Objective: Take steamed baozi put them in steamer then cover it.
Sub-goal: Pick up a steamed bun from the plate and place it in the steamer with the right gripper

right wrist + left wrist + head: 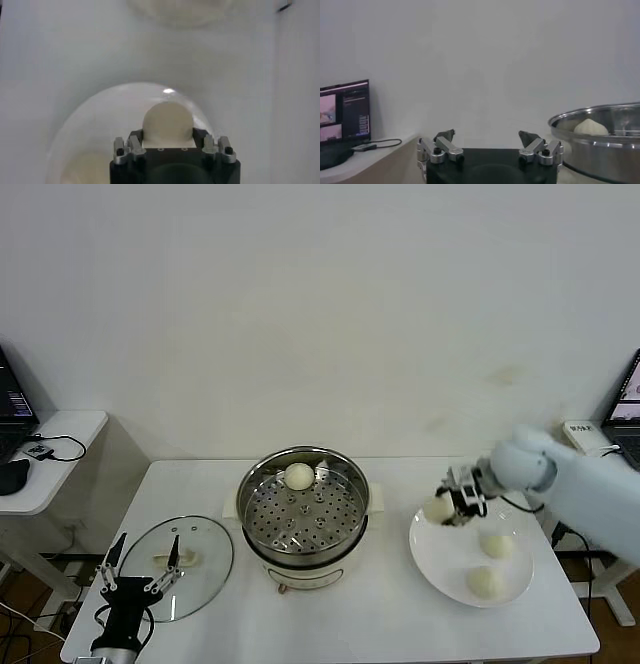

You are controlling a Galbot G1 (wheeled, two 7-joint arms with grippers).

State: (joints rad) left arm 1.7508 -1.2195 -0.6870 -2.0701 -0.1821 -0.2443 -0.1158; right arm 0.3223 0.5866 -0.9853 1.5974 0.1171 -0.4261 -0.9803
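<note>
The right gripper (447, 508), at the right middle of the head view, is gripping a baozi (437, 509) in its jaws above the plate (436, 559). Next, it needs carrying left into the steamer (303, 504), beside the bun (299, 476) inside. The left gripper (139, 566) is waiting with jaws wide apart near the cover (206, 569).

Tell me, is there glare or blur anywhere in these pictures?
Head view: even light, the steamer rim gleaming, the glass lid showing the table through it. Left wrist view: the steamer wall mirrors the room, the laptop screen glows. Right wrist view: a small bright glint on the white plate above the held baozi, the background soft.
</note>
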